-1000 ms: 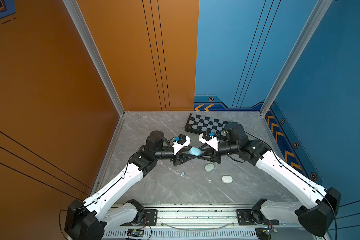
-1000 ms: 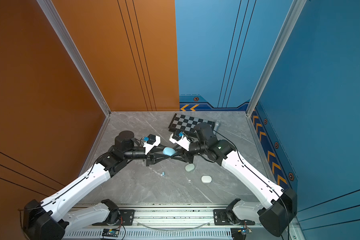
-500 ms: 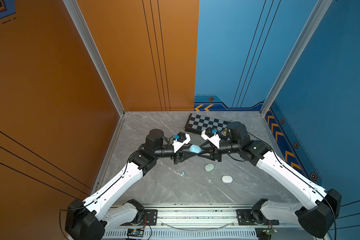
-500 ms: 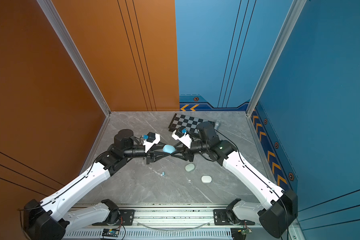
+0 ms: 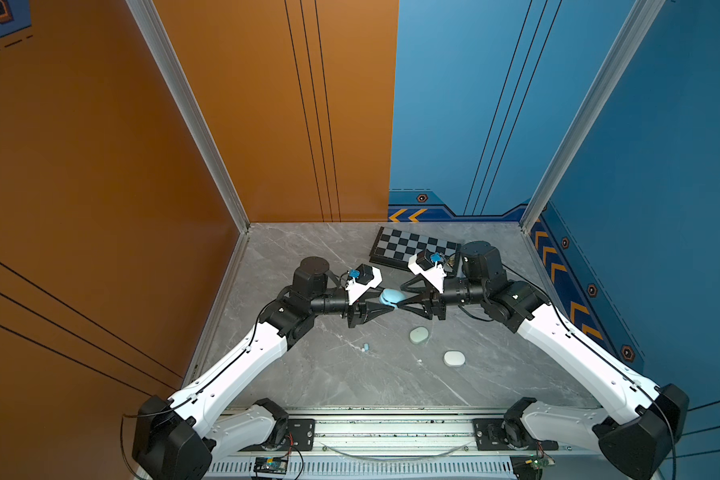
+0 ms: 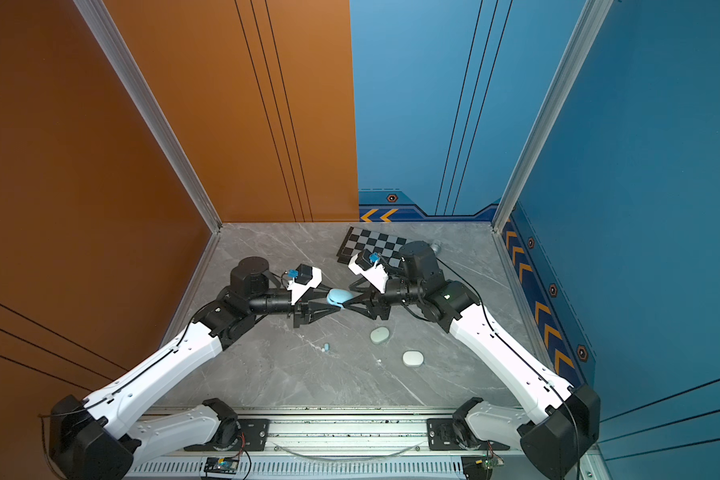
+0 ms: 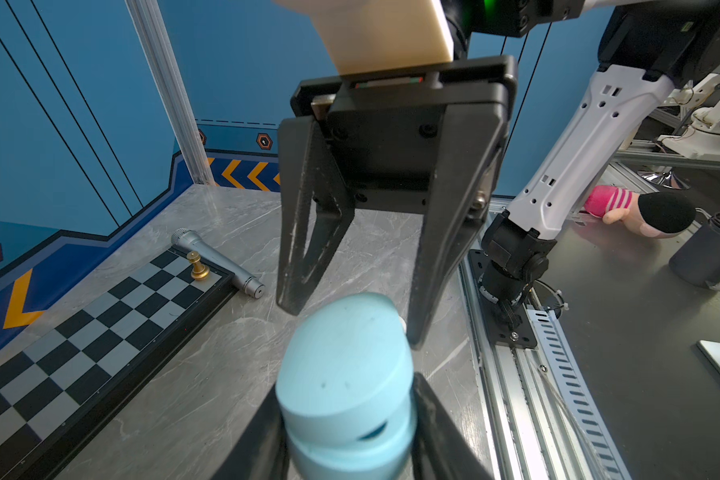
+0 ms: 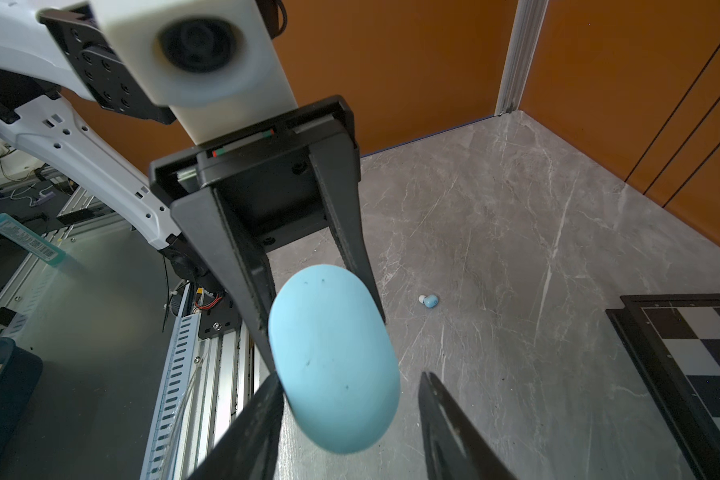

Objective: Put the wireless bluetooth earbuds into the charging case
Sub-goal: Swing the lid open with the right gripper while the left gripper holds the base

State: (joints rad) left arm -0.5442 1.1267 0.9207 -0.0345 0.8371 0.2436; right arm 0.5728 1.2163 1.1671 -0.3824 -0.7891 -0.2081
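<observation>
In both top views: blue case (image 5: 391, 296) held off the desk (image 5: 316, 382) at mid-scene, clamped in the left gripper (image 5: 382, 300). The right gripper (image 5: 400, 298) faces it tip to tip, its jaws too small here to judge. One blue earbud (image 5: 365, 347) lies loose on the desk, well apart from the blue case. A green case (image 5: 419, 335) and a white case (image 5: 454, 358) lie shut and near each other, with a chessboard (image 5: 412, 247) at the back. Left wrist view: blue case (image 7: 346, 386) pinched between the left gripper's own fingers (image 7: 437, 424). A seam and a small dark slit show at its near end; lid shut or barely ajar, cannot tell which. The right gripper (image 7: 352, 324) is opposite, jaws spread wider than the blue case and straddling its far end. A gold chess piece (image 7: 198, 268) stands on the chessboard, a microphone (image 7: 225, 267) beside it. Right wrist view: right gripper (image 8: 352, 377) wide, one finger at the edge of the blue case (image 8: 333, 357), the other clear of it, so no grip. The earbud (image 8: 429, 300) lies on bare desk beyond. Status, as judged: early. No earbud is seen in any case. Left to do: open the lid, fetch the earbud, seat it.
</observation>
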